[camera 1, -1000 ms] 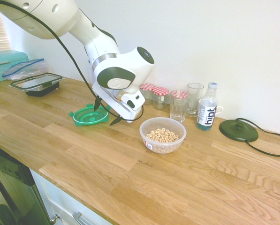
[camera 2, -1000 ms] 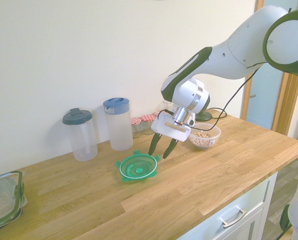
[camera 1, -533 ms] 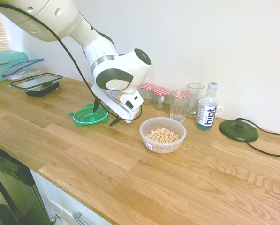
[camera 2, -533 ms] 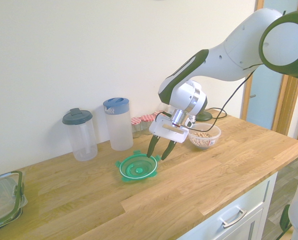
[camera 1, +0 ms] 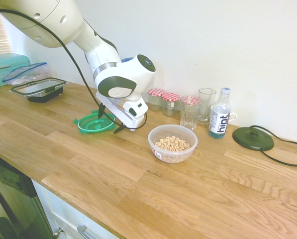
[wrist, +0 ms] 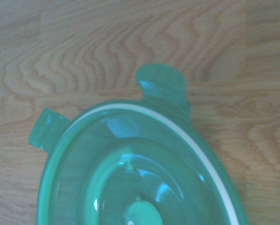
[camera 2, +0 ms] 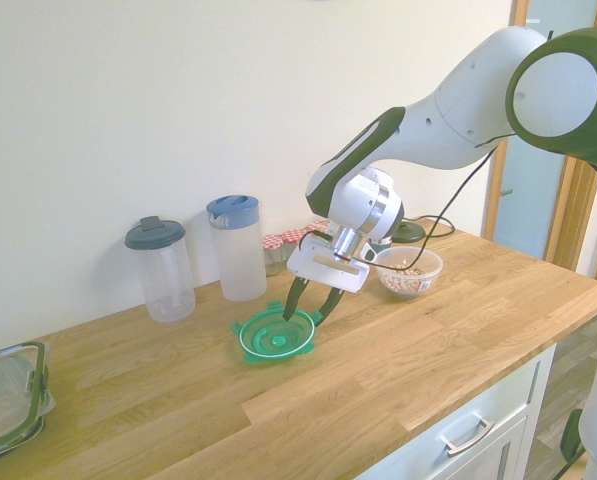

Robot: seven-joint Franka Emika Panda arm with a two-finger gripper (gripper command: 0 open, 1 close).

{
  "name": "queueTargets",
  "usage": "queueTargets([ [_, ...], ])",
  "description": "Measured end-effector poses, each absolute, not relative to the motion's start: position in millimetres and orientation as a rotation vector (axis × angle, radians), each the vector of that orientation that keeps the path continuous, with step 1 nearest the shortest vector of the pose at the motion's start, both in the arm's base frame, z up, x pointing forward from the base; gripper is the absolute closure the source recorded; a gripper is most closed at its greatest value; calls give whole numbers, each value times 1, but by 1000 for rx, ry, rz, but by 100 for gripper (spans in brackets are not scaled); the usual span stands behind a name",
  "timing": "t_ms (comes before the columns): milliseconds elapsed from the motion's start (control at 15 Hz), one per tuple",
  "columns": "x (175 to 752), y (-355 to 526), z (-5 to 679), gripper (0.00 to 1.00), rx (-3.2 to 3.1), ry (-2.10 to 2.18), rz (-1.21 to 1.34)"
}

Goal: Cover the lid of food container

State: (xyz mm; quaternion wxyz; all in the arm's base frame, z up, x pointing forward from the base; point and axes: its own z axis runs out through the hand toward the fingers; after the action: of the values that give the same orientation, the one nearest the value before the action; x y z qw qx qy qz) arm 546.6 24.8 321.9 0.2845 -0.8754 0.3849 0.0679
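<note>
The round green lid (camera 1: 94, 123) (camera 2: 274, 335) lies flat on the wooden counter, inner side up, its clip tabs sticking out. My gripper (camera 1: 109, 119) (camera 2: 306, 304) is open and hangs just over the lid's rim on the side nearest the bowl, one fingertip over the lid and one outside it. Close up in the wrist view, the lid (wrist: 144, 168) fills the lower part of the picture and shows two tabs and a white ring. The food container (camera 1: 172, 143) (camera 2: 410, 273), a clear bowl of cereal rings, stands uncovered on the counter beside the arm.
Behind the bowl stand red-checked-lid jars (camera 1: 164, 101), two glasses (camera 1: 190, 112), a water bottle (camera 1: 219, 114) and a dark round base (camera 1: 252, 138) with a cord. A rectangular dark-rimmed box (camera 1: 39, 89) sits at the far end. Two tall jugs (camera 2: 237, 247) line the wall.
The gripper has come down and shifted toward the green lid, from beside its edge to right over its rim. The lid and the bowl have stayed put.
</note>
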Motion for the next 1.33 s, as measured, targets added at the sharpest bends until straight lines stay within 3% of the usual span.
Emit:
queueTargets([
  [333, 561, 50, 318, 0, -2267, 1069, 166],
  [400, 562, 53, 317, 100, -2249, 1077, 170],
  [1333, 556, 31, 299, 100, -2130, 1106, 231],
])
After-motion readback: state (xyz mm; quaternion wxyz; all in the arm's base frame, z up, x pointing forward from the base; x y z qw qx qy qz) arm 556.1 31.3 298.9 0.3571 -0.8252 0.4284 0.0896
